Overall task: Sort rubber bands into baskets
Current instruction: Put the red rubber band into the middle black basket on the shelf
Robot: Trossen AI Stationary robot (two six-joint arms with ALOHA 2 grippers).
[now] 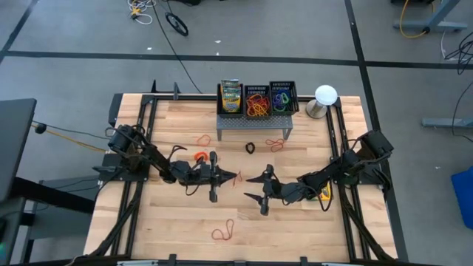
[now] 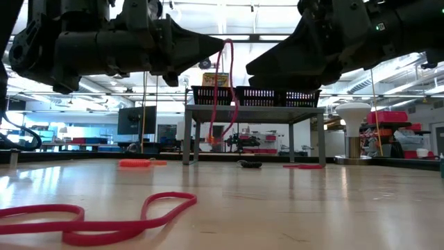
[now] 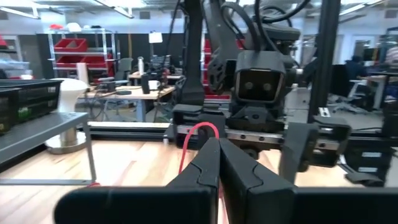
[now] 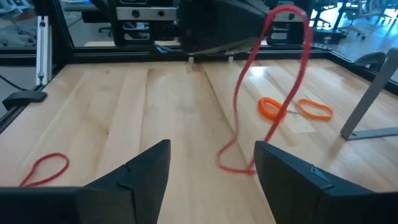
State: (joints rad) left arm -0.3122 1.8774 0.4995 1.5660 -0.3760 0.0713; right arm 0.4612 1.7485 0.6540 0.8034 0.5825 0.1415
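**benchwatcher:** So where's the band? Left gripper has its fingers clenched on a red rubber band, which hangs off the tips in mid-air, low end well clear of the wood. The right gripper sits right across from it, fingers released and spread, the dangling loop just ahead of the gap between them.

**loopy_42:** Anything in the way? Past both sets of fingertips there's the grey perforated stand holding the baskets, one with orange bands, one with green and purple, plus a crayon box in the third. Loose stuff around: an orange band near the left fingers, a black band and a red one by the stand's legs, another red band well behind both grippers. A white dome thing sits beside the stand.
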